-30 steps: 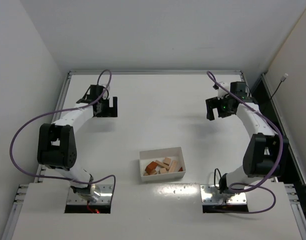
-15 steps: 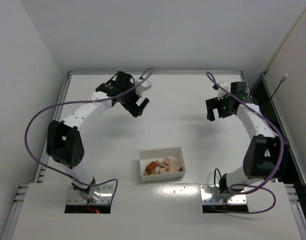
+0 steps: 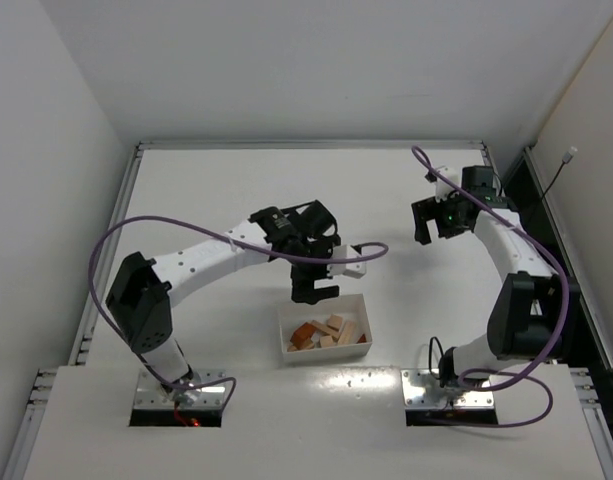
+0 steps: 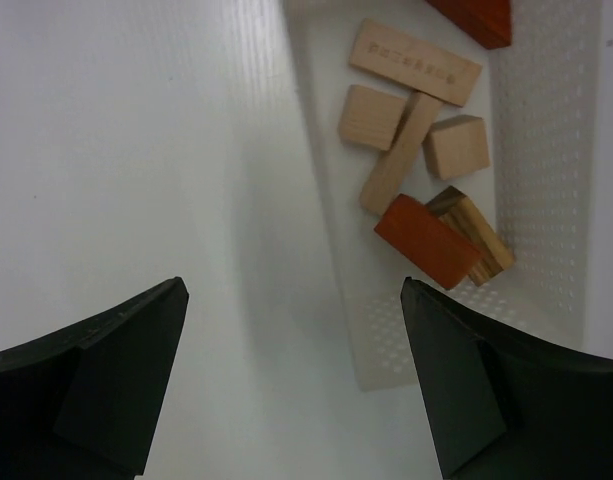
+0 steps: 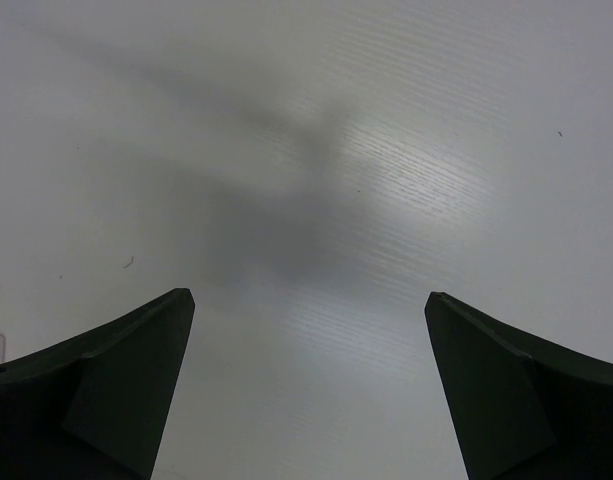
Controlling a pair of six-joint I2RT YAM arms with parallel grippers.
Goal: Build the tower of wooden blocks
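Left tool (image 3: 314,285) hung just over the 12 o'clock rim of the white tray (image 3: 326,353), jaws spread wide, nothing between them. Wood blocks (image 3: 328,331), tan and reddish-brown, lay loose in a jumble inside the tray, toward 6 o'clock on the bench (image 3: 286,190). Right tool (image 3: 433,222) was well apart at the tray's 2 o'clock, jaws wide too, empty, above the bench.
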